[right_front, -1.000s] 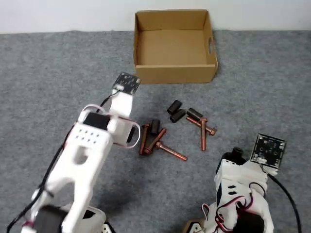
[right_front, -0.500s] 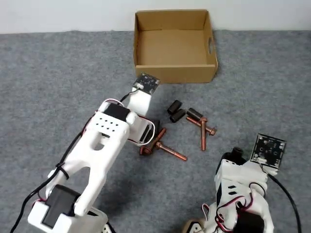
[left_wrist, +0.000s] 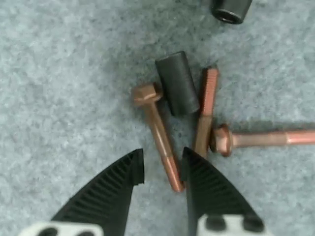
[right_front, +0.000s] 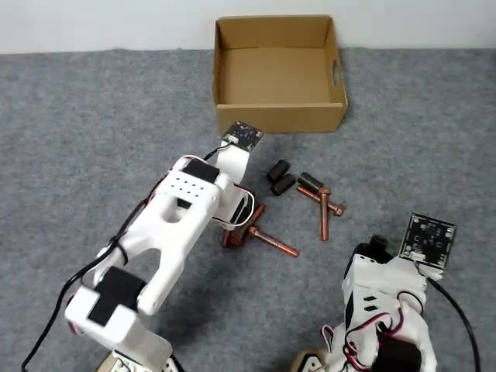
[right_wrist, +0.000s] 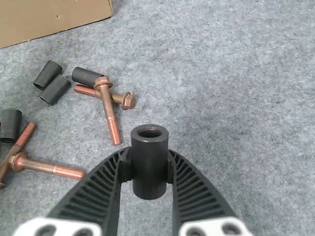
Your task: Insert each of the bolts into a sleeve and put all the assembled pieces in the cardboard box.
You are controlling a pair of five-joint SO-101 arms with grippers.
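Cardboard box (right_front: pixel 279 118): it stands empty at the far side of the desk (right_front: pixel 77 139), as the high view shows, so no assembled piece is delivered yet.
Left arm (right_front: pixel 178 225): it is stretched over the middle cluster and covers its own grasp point from above. The step in hand looks like picking up a first bolt.
Right arm (right_front: pixel 384 302): it is folded at the near right.
Bolt (left_wrist: pixel 160 132): it lies on the desk, its threaded end between the left jaws, which stand apart. A second bolt (left_wrist: pixel 205 108) lies just beside it, with a loose sleeve (left_wrist: pixel 177 83) between them. The next move calls for closing on that one shank alone.
Sleeve (right_wrist: pixel 149 160): the right jaws are clamped on it, as the right wrist view makes plain, with the bore open ahead. The lifted bolt must line up with that bore.
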